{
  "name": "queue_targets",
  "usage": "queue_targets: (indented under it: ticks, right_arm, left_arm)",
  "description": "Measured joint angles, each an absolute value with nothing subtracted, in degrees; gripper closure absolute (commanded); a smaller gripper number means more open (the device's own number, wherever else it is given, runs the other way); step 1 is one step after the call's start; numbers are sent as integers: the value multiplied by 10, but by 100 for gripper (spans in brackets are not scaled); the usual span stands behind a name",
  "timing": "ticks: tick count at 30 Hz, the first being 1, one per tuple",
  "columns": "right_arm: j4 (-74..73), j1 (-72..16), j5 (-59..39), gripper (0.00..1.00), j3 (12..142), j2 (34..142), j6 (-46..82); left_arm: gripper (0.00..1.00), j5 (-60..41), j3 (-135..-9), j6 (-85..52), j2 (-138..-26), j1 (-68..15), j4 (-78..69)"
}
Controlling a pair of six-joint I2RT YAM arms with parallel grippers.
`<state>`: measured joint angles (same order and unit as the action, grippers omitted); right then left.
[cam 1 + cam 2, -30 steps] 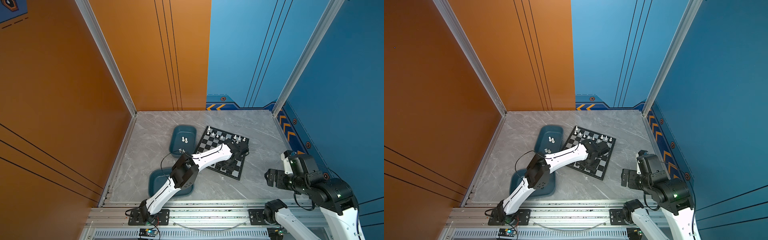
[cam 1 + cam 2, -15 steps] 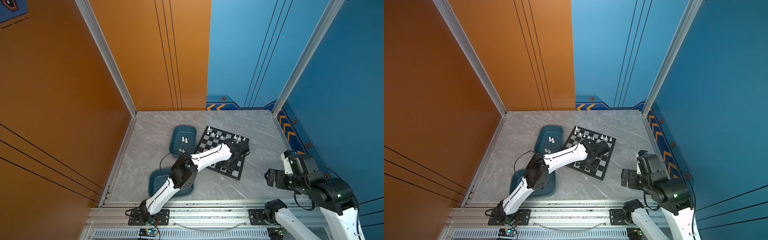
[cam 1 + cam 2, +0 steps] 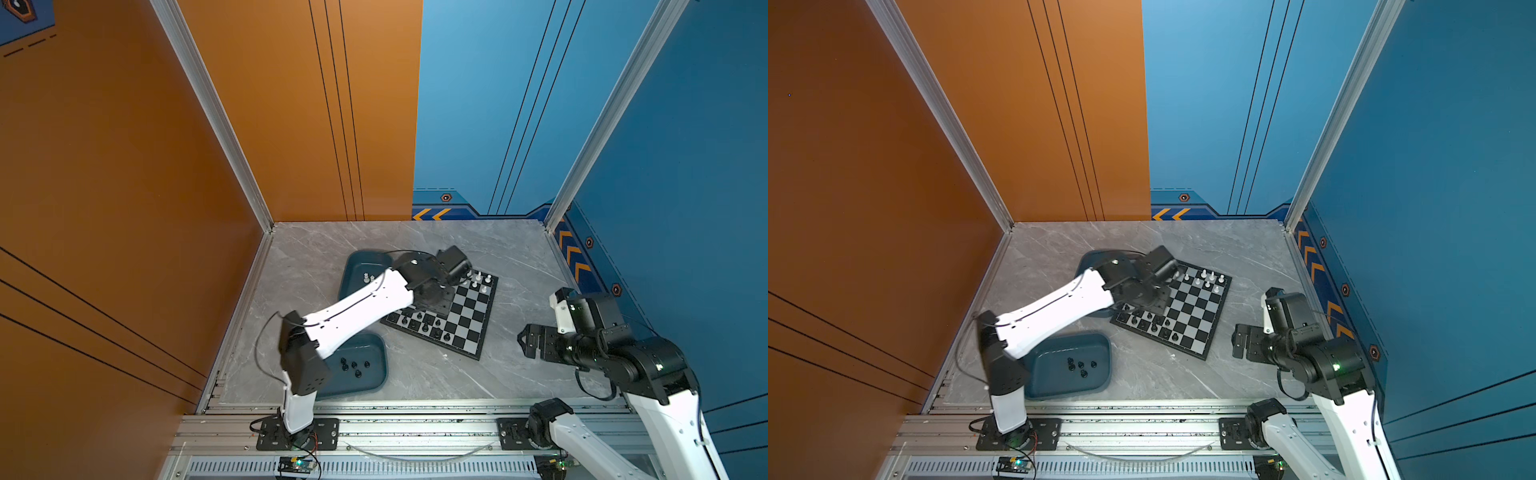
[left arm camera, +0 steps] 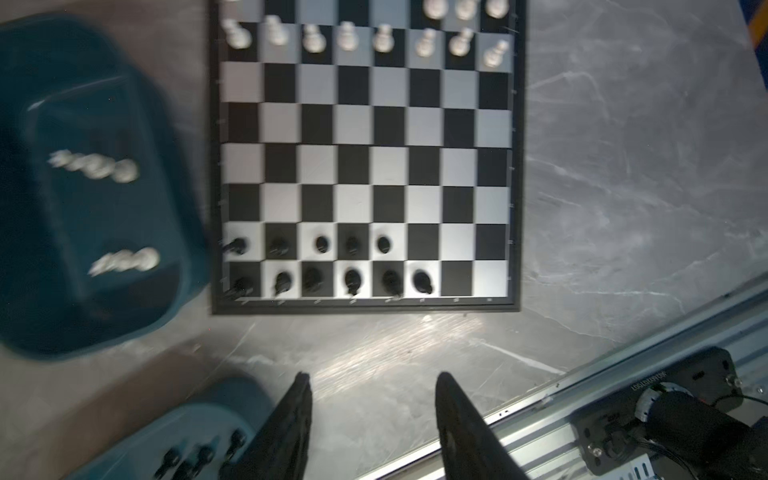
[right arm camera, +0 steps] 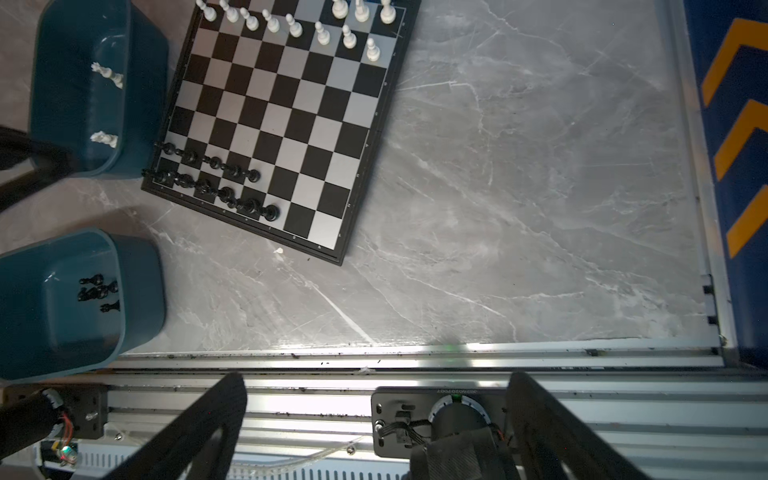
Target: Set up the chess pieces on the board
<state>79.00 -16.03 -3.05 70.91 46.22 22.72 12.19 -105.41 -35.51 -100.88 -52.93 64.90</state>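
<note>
**A:** Left gripper (image 4: 372,375): jaws partway apart, nothing between them. It hangs raised over the board (image 4: 353,124), on the side by the far tray (image 5: 54,104).

**B:** Right one?

**A:** Right gripper (image 5: 377,376) is spread wide and empty, over the front rail (image 5: 457,357), well apart from the board. My guess is it's parked there to keep out of the left arm's way.

**B:** Where are the pieces?

**A:** White pieces (image 5: 295,27): a full row of pawns at the far end, plus three bigger ones behind them at one corner. The rest of that back row is cut off or under the arm. Four more lie in the far tray.

**B:** Black?

**A:** Black pieces (image 5: 226,193): five in the pawn row and six behind, all packed toward the tray side. The squares at the other end are bare. A handful wait in the near tray (image 5: 141,291).

**B:** Why two trays?

**A:** Looks sorted by colour, each tray just beside its own end of the board, which keeps the reaches short.

**B:** Stage?

**A:** Well past halfway, I'd say. The empty half-open jaws suggest the arm is between pieces. I can't tell which tray it goes to next.
</note>
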Motion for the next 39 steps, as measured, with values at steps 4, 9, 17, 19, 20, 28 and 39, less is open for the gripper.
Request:
queue_targets:
  ticks: [4, 9, 17, 19, 20, 28, 39]
  right_arm:
    - [738, -192, -44, 0, 718, 517, 227]
    - [672, -271, -42, 0, 745, 614, 227]
    - [609, -338, -44, 0, 824, 767, 209]
    - [604, -341, -44, 0, 845, 791, 203]
    - [602, -341, -44, 0, 856, 802, 200]
    - [598, -341, -44, 0, 889, 841, 188]
    - [597, -336, -44, 0, 888, 841, 189]
  left_arm:
    - [46, 139, -849, -403, -828, -435, 635]
    - [47, 130, -625, -470, -629, -357, 634]
    - [50, 92, -481, -537, -561, -348, 613]
    - [51, 81, -458, -545, -579, -348, 592]
    - [52, 75, -448, -548, -590, -348, 578]
    - [59, 50, -440, -544, -687, -334, 509]
    - [67, 23, -438, -534, -719, -329, 490]
